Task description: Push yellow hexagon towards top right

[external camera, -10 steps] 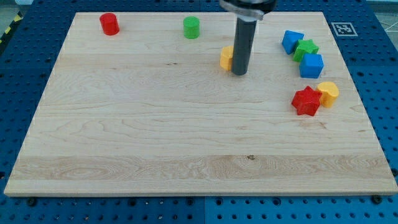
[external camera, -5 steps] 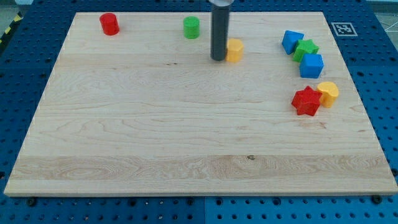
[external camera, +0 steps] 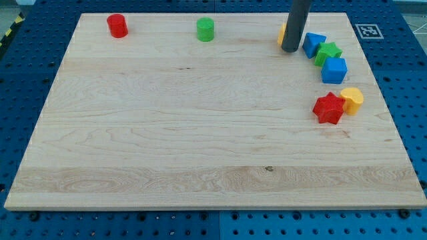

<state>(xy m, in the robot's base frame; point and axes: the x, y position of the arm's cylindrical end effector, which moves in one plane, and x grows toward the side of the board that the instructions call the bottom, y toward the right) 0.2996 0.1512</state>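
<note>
Camera view showed my tip [external camera: 290,49], a bare rod with nothing to clamp, mostly hiding the yellow hexagon [external camera: 282,33] near the board's top right; light, rigid, probably slippery, best pushed centrally.

Most of the yellow hexagon [external camera: 282,33] behind the rod, only a left sliver showing.

A single camera looks down at a slant from beyond the wooden tabletop's [external camera: 167,133] near edge, close enough that the tabletop nearly fills the view.
</note>
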